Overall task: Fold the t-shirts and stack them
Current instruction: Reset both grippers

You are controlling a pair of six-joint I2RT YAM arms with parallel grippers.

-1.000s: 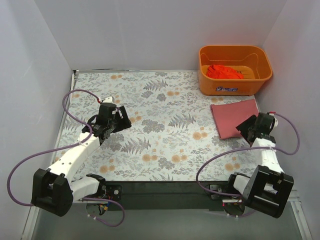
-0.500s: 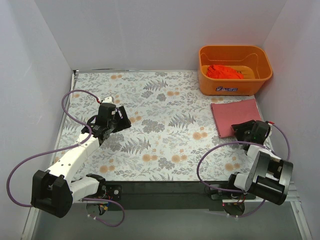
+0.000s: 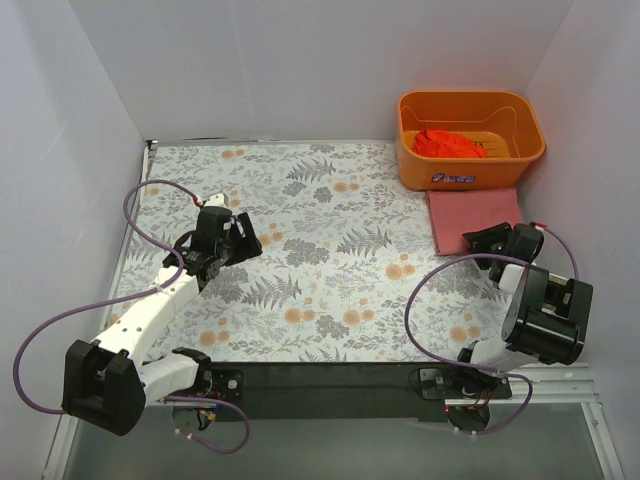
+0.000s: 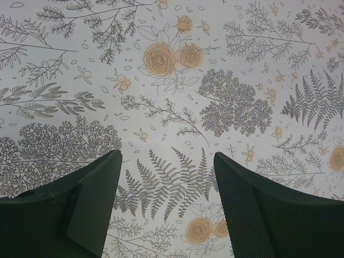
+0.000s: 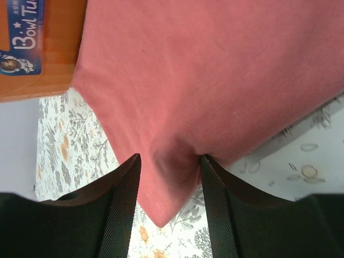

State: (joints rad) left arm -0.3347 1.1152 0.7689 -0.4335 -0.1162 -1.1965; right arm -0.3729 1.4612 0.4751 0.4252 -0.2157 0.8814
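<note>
Right hand [image 5: 170, 158], part open, pushing near edge of folded pink-red t-shirt [image 5: 215, 80]: shirt shifted toward frame's upper right, just beside basket [image 3: 470, 180]; orange-red t-shirt [image 3: 448, 143] yet unfolded.

We look down and forward in the top external view, from above and behind the arm bases, and it takes in the whole floral table [image 3: 330, 270], the white walls and the orange basket [image 3: 470, 125] at far right. The left wrist view hangs close over the table, facing down, with the left gripper [image 4: 166, 155] at its bottom edge. The right wrist view sits nearer still: the pink-red t-shirt [image 5: 215, 80] fills it beyond the right gripper [image 5: 170, 156], with a basket corner at upper left. We find shirt and basket in the overhead view too — and the floral print in all three.
</note>
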